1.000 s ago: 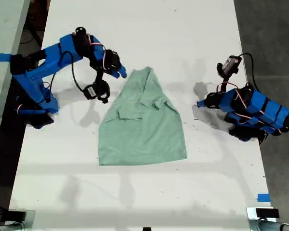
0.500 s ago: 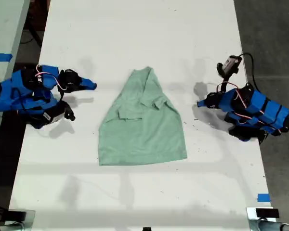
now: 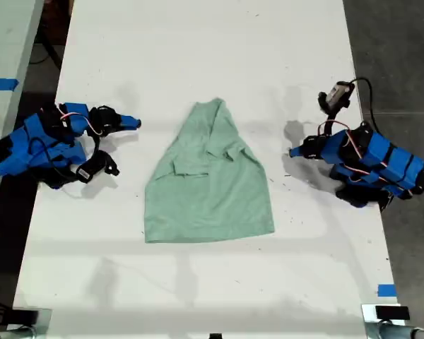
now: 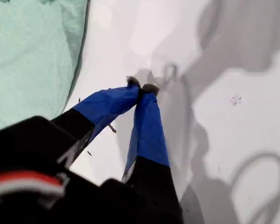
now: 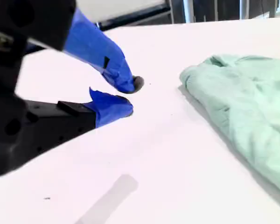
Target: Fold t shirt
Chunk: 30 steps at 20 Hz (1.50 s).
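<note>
- The t shirt lies flat near the middle of the white table, partly folded: narrow at the far end, wider at the hem toward the near edge in the exterior view.
- The first end effector sits off the shirt's edge over bare table. Its blue fingertips meet at the tips and nothing is between them. In the first wrist view the mint fabric shows just beside it but not touching.
- In the exterior view this end effector belongs to the arm on that view's right, folded low on the table with its tip pointing toward the shirt, near but apart from it.
- The second end effector has a small gap between its blue tips, and it grips nothing. In the second wrist view the shirt lies well apart from it across bare table.
- In the exterior view the second end effector is at that view's left, on an arm tucked low near the table's edge with its tip aimed toward the shirt.
- No readable writing or labels can be made out on the arms or the shirt.
</note>
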Each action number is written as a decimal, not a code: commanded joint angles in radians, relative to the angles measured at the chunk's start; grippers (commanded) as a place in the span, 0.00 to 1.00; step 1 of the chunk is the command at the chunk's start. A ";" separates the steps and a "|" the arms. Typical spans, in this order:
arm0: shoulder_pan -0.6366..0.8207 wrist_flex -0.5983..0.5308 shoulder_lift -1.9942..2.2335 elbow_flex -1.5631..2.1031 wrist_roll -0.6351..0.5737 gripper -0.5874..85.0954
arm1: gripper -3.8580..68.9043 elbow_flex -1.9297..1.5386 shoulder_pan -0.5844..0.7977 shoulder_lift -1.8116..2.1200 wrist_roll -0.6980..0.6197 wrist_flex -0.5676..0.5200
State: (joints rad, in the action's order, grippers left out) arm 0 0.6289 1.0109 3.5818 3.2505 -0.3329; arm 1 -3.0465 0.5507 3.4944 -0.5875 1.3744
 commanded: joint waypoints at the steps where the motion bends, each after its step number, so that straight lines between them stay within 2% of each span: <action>1: 0.075 0.000 0.003 0.040 -0.193 0.05 | 0.08 -0.046 0.000 0.014 -0.003 -0.023; 30: 0.104 0.000 0.003 0.041 -0.193 0.05 | 0.08 -0.046 -0.017 0.014 0.006 -0.021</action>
State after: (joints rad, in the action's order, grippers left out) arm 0 0.7225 1.0124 3.5818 3.2505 -0.5200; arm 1 -3.0465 0.5507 3.4944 -0.5875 1.3744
